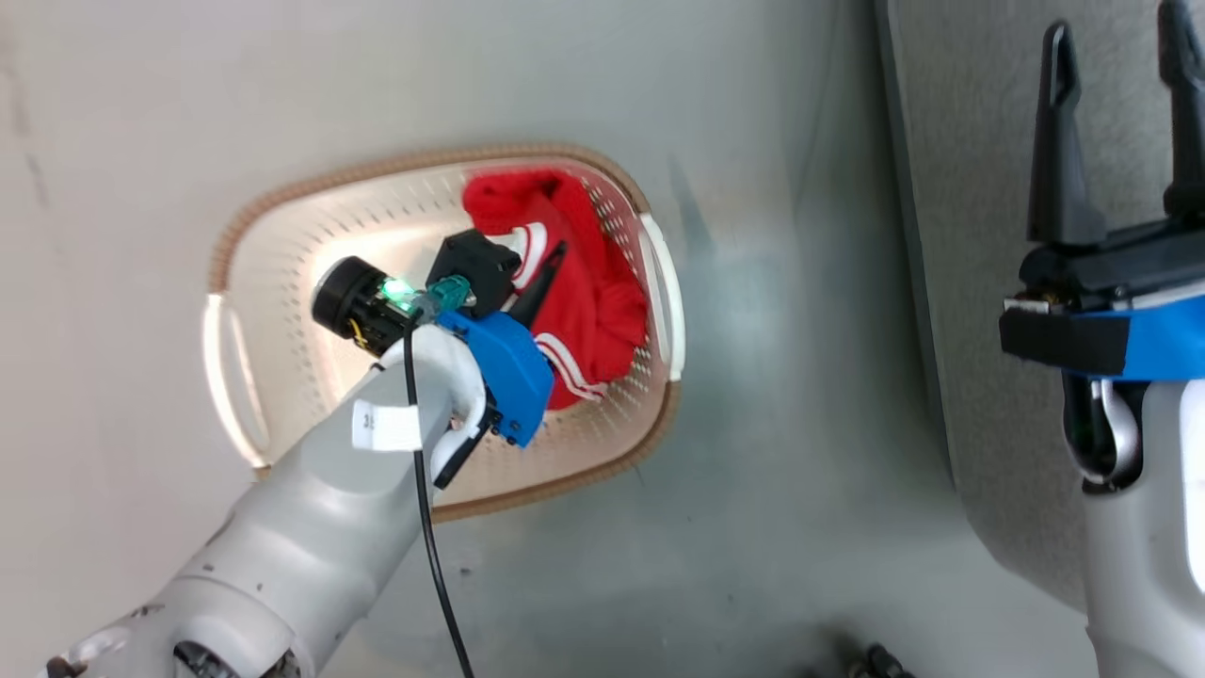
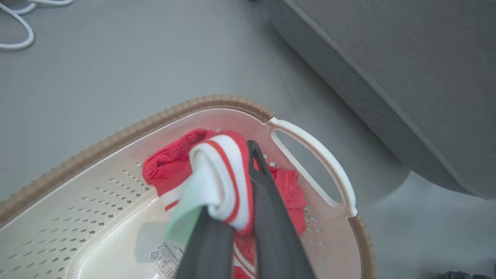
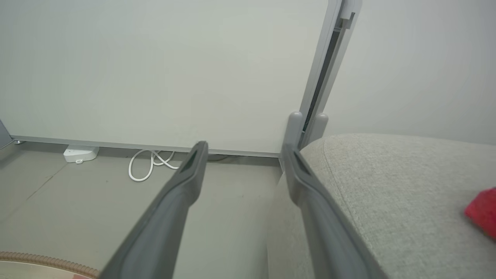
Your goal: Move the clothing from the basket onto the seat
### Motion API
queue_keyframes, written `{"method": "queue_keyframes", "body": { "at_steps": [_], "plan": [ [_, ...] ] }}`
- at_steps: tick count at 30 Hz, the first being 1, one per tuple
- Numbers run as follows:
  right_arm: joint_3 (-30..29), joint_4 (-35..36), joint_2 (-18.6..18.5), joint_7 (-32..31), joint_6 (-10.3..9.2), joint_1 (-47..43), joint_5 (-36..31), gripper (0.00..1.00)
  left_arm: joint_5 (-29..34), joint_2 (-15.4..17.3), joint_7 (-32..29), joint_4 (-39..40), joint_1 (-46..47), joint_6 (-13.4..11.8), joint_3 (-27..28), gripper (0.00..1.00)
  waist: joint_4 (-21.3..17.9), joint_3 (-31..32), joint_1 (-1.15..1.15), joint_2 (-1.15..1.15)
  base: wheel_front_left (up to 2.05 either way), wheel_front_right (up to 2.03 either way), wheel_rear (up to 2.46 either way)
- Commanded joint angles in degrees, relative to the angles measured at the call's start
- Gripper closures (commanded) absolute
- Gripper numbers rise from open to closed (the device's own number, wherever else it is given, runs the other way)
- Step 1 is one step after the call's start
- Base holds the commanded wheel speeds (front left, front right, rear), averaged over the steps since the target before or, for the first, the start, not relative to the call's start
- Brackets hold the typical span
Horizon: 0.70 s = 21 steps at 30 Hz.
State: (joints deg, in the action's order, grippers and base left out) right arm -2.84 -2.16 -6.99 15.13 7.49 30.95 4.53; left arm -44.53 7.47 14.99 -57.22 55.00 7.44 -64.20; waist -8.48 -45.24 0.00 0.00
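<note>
The cream perforated basket (image 1: 282, 217) with its brown rim stands on the grey floor, with red clothing (image 1: 602, 301) heaped at its right end. My left gripper (image 1: 538, 275) reaches down into it. In the left wrist view my left gripper (image 2: 232, 174) is shut on a fold of the red garment's white, red-striped trim (image 2: 226, 170), with more red fabric (image 2: 170, 162) behind it. The light-grey seat (image 1: 979, 235) runs along the right. My right gripper (image 1: 1116, 113) hovers open over the seat's edge, nothing between its fingers (image 3: 193, 166). A bit of red cloth (image 3: 482, 211) lies on the seat (image 3: 387, 186).
A pale wall panel (image 3: 162, 69) on grey metal legs (image 3: 294, 124) stands behind the seat. A white cable loop (image 3: 149, 164) and a white power strip (image 3: 81, 154) lie at its foot. Bare grey floor (image 1: 800, 424) separates the basket from the seat.
</note>
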Motion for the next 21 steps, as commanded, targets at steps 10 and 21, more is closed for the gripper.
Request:
{"method": "queue_keyframes", "body": {
  "at_steps": [10,21],
  "plan": [
    [-1.6,-2.51,-1.48,0.04,0.01,-7.82,-0.91,0.0,8.96,0.07,0.27,10.79,-10.01,0.04,11.63,1.0,5.6,15.09,0.0,0.0,0.0,0.0,0.0],
    [-1.94,-4.69,-1.12,0.03,0.01,-14.09,-0.84,0.0,17.64,-0.39,0.28,21.1,-17.82,0.04,20.6,1.0,7.35,26.64,0.0,0.0,0.0,0.0,0.0]
  ]
}}
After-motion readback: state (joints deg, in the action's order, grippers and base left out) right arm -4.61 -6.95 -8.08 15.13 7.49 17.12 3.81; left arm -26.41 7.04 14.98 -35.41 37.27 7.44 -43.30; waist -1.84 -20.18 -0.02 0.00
